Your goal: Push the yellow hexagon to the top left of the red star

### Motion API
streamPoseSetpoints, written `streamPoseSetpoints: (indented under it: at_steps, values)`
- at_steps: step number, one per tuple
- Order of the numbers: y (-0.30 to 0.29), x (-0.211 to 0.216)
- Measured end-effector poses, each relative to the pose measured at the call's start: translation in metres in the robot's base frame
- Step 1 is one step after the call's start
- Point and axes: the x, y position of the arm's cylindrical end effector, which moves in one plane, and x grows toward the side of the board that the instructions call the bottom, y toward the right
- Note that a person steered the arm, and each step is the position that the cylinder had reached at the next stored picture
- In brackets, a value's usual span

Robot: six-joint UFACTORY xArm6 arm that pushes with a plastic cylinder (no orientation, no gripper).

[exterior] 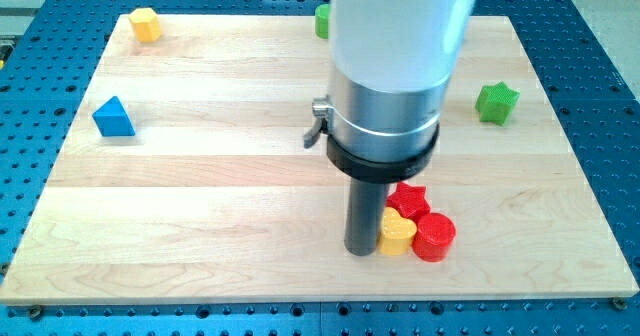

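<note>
The yellow hexagon point(146, 23) sits at the top left corner of the wooden board point(200, 206). The red star point(409, 197) lies right of the board's middle, near the view's bottom, partly hidden behind the arm. My tip point(361, 251) rests on the board just left of a yellow heart-like block point(397, 234), touching or nearly touching it. The tip is just below and left of the red star. It is far from the yellow hexagon, which is well up and to the left.
A red cylinder point(434, 237) sits against the yellow block, just below the red star. A green star point(496, 102) is at the right. A green block point(322, 20) at the top edge is partly hidden by the arm. A blue triangle point(113, 117) is at the left.
</note>
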Motion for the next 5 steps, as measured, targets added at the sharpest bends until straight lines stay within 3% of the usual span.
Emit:
streamPoseSetpoints:
  at_steps: [1, 2, 3, 4, 5]
  values:
    - [-0.033, 0.004]
    - [-0.058, -0.031]
    - [-0.05, -0.071]
    - [0.014, -0.093]
    - [0.0, -0.112]
